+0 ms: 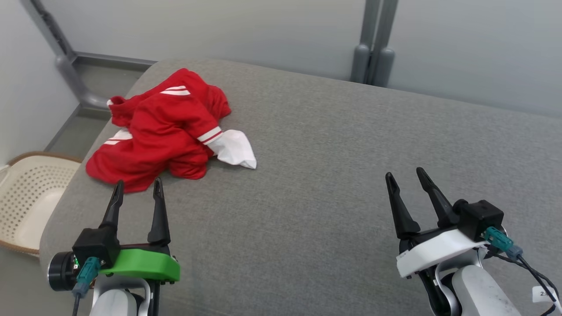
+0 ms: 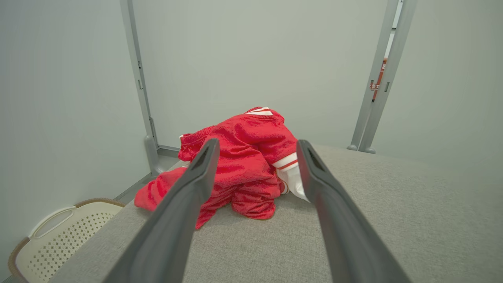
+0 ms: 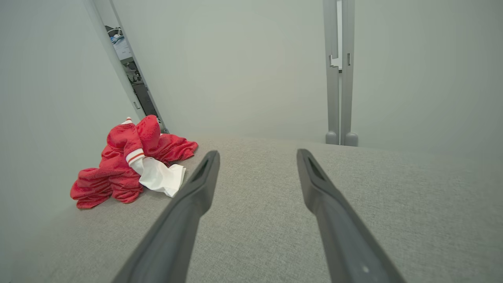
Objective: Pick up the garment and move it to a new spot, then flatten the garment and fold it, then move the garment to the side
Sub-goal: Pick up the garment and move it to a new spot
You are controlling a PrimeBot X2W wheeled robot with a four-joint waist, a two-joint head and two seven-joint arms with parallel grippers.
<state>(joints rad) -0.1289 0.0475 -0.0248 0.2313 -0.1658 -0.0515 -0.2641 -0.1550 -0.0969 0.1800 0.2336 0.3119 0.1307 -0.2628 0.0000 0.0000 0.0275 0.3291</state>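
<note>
1. Spreading across most of the head view, a wide grey woven-fabric cushioned surface (image 1: 333, 145) with rounded corners stands before pale grey partition walls (image 1: 219, 26) joined by grey metal posts (image 1: 373, 57).
2. A crumpled red knitted garment with white stripes and a white cloth part (image 1: 162, 131) lies in a heap on the far left corner of the surface, its white part towards the middle. It also shows in the left wrist view (image 2: 243, 157) and the right wrist view (image 3: 122, 165).
3. A cream perforated plastic basket with a brown rim (image 1: 26, 197) sits on the floor off the surface's left edge, below the garment's corner. The part of its inside that can be seen (image 2: 67, 232) is bare holed wall and floor.
4. The left gripper (image 1: 138, 182), on a green mount, hovers just short of the garment's near edge, its dark fingers spread wide and gripping nothing; in its wrist view (image 2: 256, 142) the heap sits between them.
5. The right gripper (image 1: 404, 172), on a white mount, is well apart from the garment over bare fabric, likewise spread and unloaded (image 3: 257, 152).
6. A white paper tag (image 1: 546, 293) hangs on the right arm's cable; its writing starts with "2", the rest unreadable.
7. A small red sticker (image 2: 379, 80) on a post carries print too small to read.
</note>
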